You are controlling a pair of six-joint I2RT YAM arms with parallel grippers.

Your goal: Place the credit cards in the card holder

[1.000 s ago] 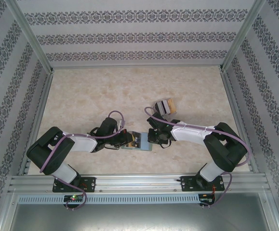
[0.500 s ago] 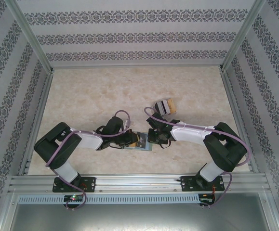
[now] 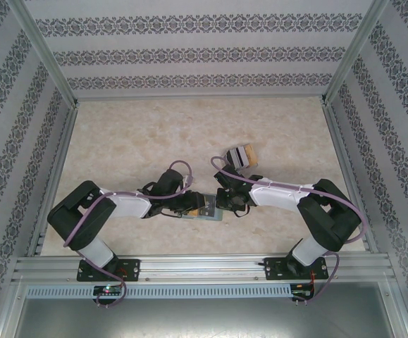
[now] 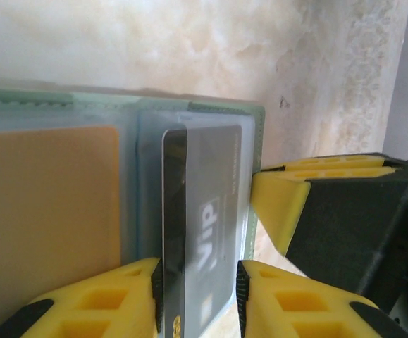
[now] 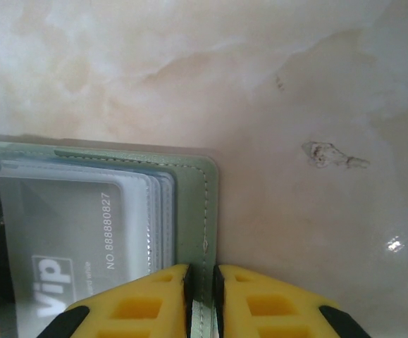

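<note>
**Now the left tool lets go: grey card points into the card holder's pocket**

Right now everything turns on one line. The grey card (image 4: 214,211) lies straight ahead of the left tool (image 4: 198,271). Its long axis runs away from that tool and into the right-hand pocket of the card holder (image 4: 256,141), towards the holder's far edge. Its near end sits between the left tool's yellow fingers (image 4: 84,303). Those fingers stand parted with the card's face showing in the gap, so I judge the card released rather than held.

The left arm is the nearer one to that free end, so any further push would go along the card's length. How deep the card already sits in the pocket cannot be told.

A tan card (image 4: 48,211) fills the holder's other half.

From above, the card holder (image 3: 205,210) lies open on the counter (image 3: 189,134) between the left tool (image 3: 192,205) and the right tool (image 3: 223,204). A clear box (image 3: 240,155) stands beyond the holder, well apart from it.

At the holder's right edge, the right tool (image 5: 202,271) is pinched shut on the green rim of the card holder (image 5: 189,169), bracing it.

Against a second ago, the left arm has reached closer to the holder and its jaws, then clamped tight, have opened. The right arm and the holder sit where they were.
</note>
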